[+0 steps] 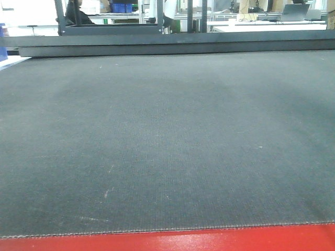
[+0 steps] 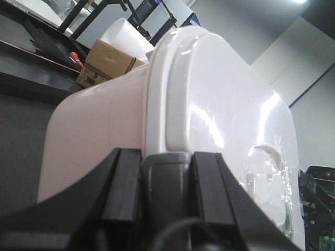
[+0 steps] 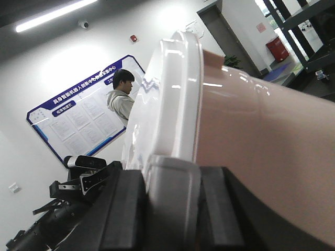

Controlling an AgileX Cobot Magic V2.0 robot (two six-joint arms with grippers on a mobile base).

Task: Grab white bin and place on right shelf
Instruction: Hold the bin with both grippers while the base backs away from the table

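The white bin (image 2: 209,104) fills the left wrist view, pale pinkish with a glossy white lid. My left gripper (image 2: 167,183) is shut on its grey lid clasp at one end. The bin also fills the right wrist view (image 3: 251,146), where my right gripper (image 3: 172,204) is shut on the grey clasp at the other end. The bin is held up off the table, tilted in both views. The front view shows neither bin nor grippers. The right shelf is out of view.
The dark mat (image 1: 167,141) of the red-edged table (image 1: 172,241) fills the front view. Blue bins (image 1: 121,7) stand far behind. A cardboard box (image 2: 107,65) lies beyond the bin. A person (image 3: 121,97) stands by a wall poster.
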